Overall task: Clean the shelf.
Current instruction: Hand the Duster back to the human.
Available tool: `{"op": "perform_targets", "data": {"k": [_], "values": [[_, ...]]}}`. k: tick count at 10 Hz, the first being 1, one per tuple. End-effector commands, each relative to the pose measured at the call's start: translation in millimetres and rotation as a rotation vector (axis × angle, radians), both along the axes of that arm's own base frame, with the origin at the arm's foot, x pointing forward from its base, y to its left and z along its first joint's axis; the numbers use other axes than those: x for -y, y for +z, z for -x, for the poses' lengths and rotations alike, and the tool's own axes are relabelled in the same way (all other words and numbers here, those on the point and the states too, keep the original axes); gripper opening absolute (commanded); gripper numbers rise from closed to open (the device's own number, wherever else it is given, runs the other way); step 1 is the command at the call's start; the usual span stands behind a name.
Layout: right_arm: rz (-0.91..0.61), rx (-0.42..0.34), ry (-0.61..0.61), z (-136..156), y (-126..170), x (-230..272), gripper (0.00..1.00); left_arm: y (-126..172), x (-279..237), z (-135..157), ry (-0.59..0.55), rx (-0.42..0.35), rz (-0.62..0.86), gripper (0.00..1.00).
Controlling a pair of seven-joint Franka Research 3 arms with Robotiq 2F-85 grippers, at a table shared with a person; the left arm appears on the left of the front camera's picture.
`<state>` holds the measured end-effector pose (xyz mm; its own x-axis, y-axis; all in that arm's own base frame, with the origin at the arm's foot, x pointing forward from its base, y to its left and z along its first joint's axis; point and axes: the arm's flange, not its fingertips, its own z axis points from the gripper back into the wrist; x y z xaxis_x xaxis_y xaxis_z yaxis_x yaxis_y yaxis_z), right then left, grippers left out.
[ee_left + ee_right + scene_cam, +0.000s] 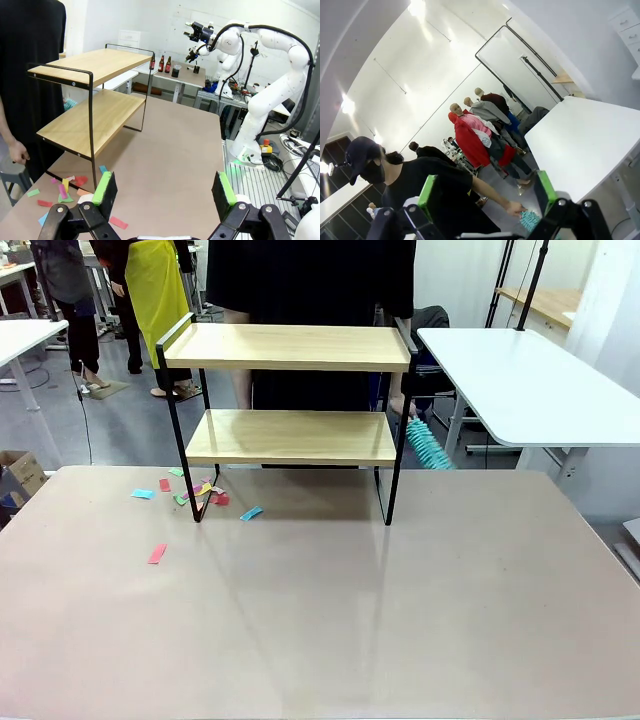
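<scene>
The shelf stands at the far side of the tan table; its two light wooden boards are bare. In the left wrist view the shelf is ahead to the left. My left gripper hangs open above the table, nothing between its green pads. Coloured paper scraps lie around the shelf's left front leg, just left of that gripper's fingers. My right gripper is open, raised high and faces the person. A person stands behind the shelf holding a teal duster low at its right end.
A white table stands to the right beyond the tan table. A cardboard box sits on the floor at the left. The person's other hand hangs beside the shelf's far side.
</scene>
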<state>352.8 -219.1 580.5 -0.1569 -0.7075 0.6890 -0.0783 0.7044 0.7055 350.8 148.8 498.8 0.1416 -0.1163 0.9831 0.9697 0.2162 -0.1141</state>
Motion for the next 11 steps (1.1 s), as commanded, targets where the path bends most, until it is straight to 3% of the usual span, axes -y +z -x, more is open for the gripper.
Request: {"op": "perform_targets", "data": {"k": [1,11], "values": [[0.004,-0.001,0.002,1.7,-1.0,-1.1,1.00,1.9,0.8,3.0,-0.007,0.009,0.006,1.00],[0.004,-0.001,0.002,1.7,-1.0,-1.1,1.00,1.9,0.8,3.0,-0.007,0.009,0.006,1.00]]}}
